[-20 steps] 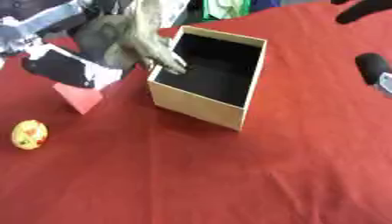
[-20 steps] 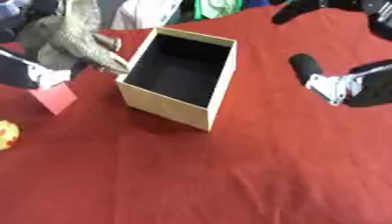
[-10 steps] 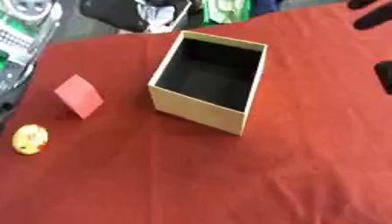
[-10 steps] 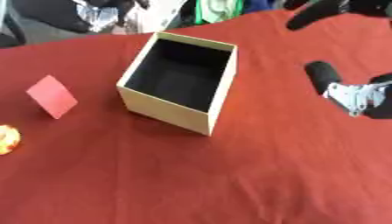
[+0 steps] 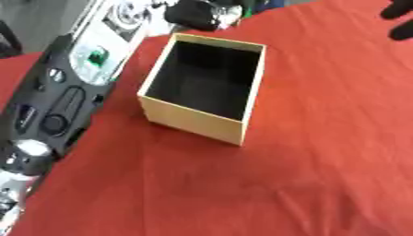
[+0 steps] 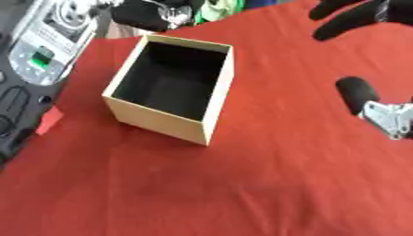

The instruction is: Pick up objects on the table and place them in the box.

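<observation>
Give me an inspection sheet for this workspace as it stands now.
Surface: red cloth, bare in the foreground.
Job's things: open cardboard box upright; dark inside, contents not discernible. Sliver of a red object at the left edge.
Clutter: nothing seen.
Hands: left arm fills the left side, hand not seen; right hand at upper right, fingers unclear.
Cables: nothing seen.
Surroundings: dark and green shapes beyond the far edge.

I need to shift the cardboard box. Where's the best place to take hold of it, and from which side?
Probably pinch the cardboard box over the top rim of its right long wall, bringing the right hand in from the right. The box is open-topped with thin upright walls, that side faces bare red cloth, and the left arm crowds the other side.
</observation>
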`<state>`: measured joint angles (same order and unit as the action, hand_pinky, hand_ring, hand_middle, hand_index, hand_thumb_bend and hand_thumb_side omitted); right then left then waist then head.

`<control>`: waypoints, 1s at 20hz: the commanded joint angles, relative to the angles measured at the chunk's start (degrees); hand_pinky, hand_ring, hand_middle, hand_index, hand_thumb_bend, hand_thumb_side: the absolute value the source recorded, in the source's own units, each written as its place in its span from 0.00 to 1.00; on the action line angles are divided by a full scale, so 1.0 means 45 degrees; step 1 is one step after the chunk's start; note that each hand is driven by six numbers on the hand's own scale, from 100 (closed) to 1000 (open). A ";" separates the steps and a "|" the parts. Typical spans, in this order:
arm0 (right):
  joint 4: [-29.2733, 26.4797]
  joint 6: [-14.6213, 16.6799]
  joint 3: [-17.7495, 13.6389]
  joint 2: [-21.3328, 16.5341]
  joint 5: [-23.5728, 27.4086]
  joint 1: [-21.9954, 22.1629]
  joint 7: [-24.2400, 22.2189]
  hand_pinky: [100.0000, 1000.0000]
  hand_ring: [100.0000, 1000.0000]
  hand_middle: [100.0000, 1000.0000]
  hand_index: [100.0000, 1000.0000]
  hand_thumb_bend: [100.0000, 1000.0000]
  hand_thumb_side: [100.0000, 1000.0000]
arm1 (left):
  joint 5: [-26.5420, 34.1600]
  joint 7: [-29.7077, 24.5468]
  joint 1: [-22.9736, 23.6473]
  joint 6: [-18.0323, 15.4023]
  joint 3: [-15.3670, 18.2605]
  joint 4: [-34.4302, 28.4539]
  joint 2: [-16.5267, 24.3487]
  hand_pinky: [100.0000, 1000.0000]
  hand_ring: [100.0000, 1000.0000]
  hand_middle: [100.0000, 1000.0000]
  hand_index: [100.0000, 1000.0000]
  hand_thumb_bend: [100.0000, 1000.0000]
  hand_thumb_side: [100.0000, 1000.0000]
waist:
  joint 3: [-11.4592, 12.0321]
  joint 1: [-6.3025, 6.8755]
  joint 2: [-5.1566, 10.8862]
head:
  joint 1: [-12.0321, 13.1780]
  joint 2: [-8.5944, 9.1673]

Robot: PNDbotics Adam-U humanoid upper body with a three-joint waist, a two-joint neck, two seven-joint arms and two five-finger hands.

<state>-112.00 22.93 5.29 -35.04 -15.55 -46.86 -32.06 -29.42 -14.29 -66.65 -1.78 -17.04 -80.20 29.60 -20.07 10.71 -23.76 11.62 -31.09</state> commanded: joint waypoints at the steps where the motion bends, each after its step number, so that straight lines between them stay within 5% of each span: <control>1: -0.0275 -0.0032 -0.0165 -0.0118 0.0127 -0.0204 -0.0104 0.87 0.91 0.79 0.79 0.00 0.42 | -0.0343 0.0157 -0.0224 -0.0609 0.0094 0.0653 0.0071 0.18 0.14 0.07 0.26 0.00 0.24 | -0.0057 -0.0113 0.0255 | 0.0114 0.0127; 20: -0.0376 -0.0235 -0.0378 -0.0218 0.0147 0.0002 -0.0069 0.87 0.91 0.79 0.79 0.00 0.42 | -0.1564 -0.0036 0.0698 -0.0452 0.0021 0.1574 0.0434 0.22 0.16 0.09 0.27 0.00 0.18 | -0.0037 -0.0082 0.0215 | -0.0149 0.0013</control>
<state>-112.68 21.88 4.24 -35.00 -15.25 -46.29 -32.50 -35.80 -14.14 -62.67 -4.04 -17.41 -72.89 29.74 -20.30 11.23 -23.99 10.95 -31.12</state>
